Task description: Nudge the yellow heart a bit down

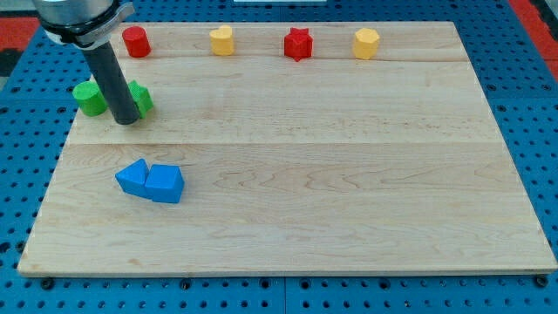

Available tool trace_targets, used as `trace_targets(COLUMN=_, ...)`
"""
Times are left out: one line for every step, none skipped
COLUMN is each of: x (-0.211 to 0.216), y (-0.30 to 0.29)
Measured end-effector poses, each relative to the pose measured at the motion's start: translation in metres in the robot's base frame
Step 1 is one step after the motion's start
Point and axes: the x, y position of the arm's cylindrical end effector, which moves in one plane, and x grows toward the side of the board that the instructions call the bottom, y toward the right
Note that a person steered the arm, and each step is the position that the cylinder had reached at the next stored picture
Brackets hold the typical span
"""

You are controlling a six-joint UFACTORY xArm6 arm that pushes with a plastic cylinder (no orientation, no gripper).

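The yellow heart (223,40) sits near the board's top edge, left of centre. My tip (126,120) rests on the board at the left, well below and left of the heart. It stands between two green blocks: one (88,97) to its left and one (139,98) just behind it to the right, partly hidden by the rod.
A red cylinder (135,41) lies left of the heart, a red star (298,44) and a yellow hexagon-like block (366,43) to its right. Two blue blocks (132,177) (165,184) touch each other at lower left. The wooden board (349,174) ends on a blue pegboard.
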Motion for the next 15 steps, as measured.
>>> trace_targets(x=0.0, y=0.037)
trace_targets(x=-0.001, y=0.079)
trace_targets(x=-0.017, y=0.084)
trace_targets(x=-0.052, y=0.085)
trace_targets(x=-0.103, y=0.094)
trace_targets(x=-0.118, y=0.058)
trace_targets(x=-0.114, y=0.028)
trace_targets(x=-0.112, y=0.028)
trace_targets(x=-0.112, y=0.028)
trace_targets(x=-0.115, y=0.018)
trace_targets(x=-0.139, y=0.016)
trace_targets(x=-0.142, y=0.056)
trace_targets(x=-0.17, y=0.065)
trace_targets(x=-0.196, y=0.069)
trace_targets(x=-0.193, y=0.132)
